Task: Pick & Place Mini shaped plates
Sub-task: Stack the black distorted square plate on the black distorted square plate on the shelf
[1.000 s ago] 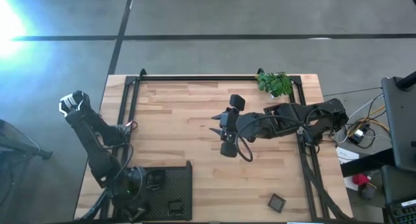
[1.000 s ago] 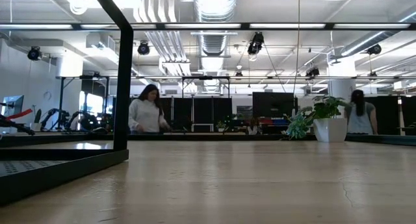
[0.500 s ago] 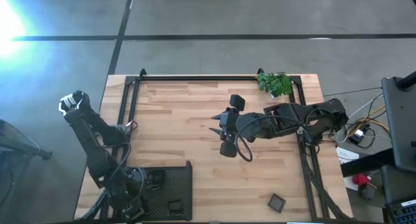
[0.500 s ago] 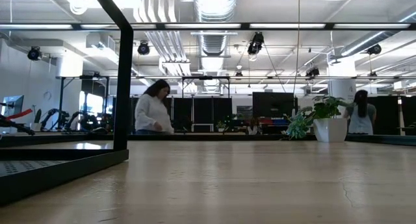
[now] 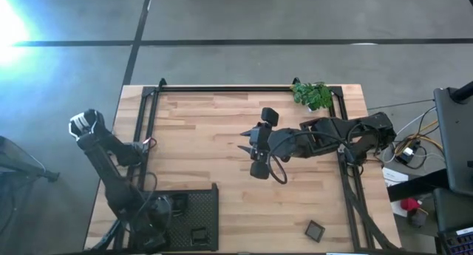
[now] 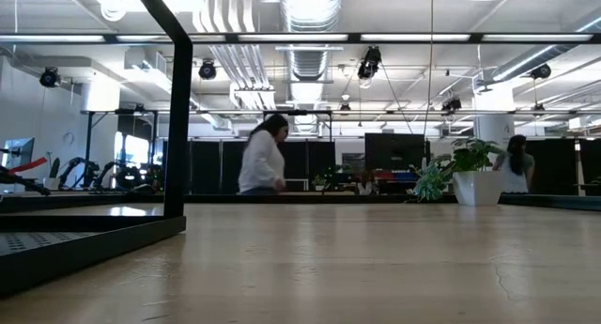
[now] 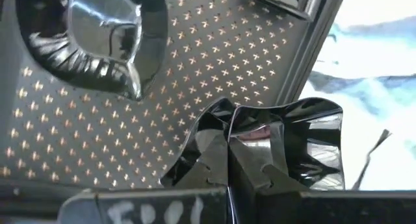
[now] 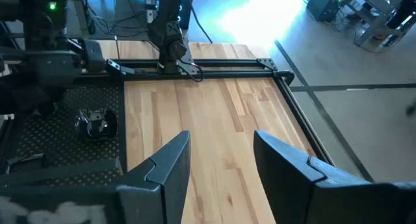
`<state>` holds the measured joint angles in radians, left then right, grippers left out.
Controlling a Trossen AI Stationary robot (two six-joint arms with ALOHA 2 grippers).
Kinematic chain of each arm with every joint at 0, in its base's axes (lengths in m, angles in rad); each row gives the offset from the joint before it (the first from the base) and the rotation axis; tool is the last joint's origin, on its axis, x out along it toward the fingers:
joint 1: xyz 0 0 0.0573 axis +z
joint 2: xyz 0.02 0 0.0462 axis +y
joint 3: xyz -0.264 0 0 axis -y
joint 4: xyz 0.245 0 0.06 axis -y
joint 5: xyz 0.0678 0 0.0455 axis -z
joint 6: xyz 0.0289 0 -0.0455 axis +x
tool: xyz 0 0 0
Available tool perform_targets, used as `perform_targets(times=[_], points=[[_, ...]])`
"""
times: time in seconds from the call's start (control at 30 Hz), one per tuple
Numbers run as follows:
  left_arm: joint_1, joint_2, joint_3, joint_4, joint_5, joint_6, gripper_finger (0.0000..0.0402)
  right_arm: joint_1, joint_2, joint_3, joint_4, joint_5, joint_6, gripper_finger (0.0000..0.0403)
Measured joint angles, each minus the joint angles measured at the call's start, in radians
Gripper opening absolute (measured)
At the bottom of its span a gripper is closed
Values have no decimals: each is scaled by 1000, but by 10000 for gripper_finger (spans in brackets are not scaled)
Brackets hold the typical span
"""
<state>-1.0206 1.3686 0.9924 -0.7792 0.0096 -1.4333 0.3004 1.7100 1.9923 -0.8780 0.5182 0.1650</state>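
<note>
The left gripper (image 7: 227, 165) is down over the black mesh tray (image 5: 203, 211) at the near left corner of the wooden table (image 5: 222, 129), and its jaws are clamped on the edge of a shiny wavy-edged plate (image 7: 305, 143) that sits at the tray's border; from above, the gripper itself is lost among the dark arm and tray. Beside it on the mesh lies a round fluted plate (image 7: 97, 42), apart from the held one, and the corner of a squarish plate (image 7: 286, 0) shows further along the same edge; in the overhead view a small square plate (image 5: 198, 234) can also be made out inside the tray.

One more square plate (image 5: 315, 230) lies alone on the bare wood near the front right of the table, well apart from the tray.

The right gripper (image 5: 244, 146) hangs over the middle of the table with nothing in it; its jaws stand apart, the wood grain plain between the two fingers (image 8: 169, 165), and its wrist camera looks across at the tray, where a glossy round plate (image 8: 94, 123) rests on the mesh.

A green plant (image 5: 312, 94) sits at the far right corner of the table; beyond the table a person (image 6: 263, 160) in a pale top is in the room, with another person (image 6: 515, 164) standing off to one side near a potted plant (image 6: 470, 169).
</note>
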Motion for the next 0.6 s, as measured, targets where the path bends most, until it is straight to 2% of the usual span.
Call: perform_targets(times=[0.27,0.37,0.6], points=[[0,34,0,9,72,92,0,0,0,0,0,0,0,166],[0,38,0,9,106,173,0,0,0,0,0,0,0,166],[5,55,0,9,100,355,0,0,0,0,0,0,0,166]])
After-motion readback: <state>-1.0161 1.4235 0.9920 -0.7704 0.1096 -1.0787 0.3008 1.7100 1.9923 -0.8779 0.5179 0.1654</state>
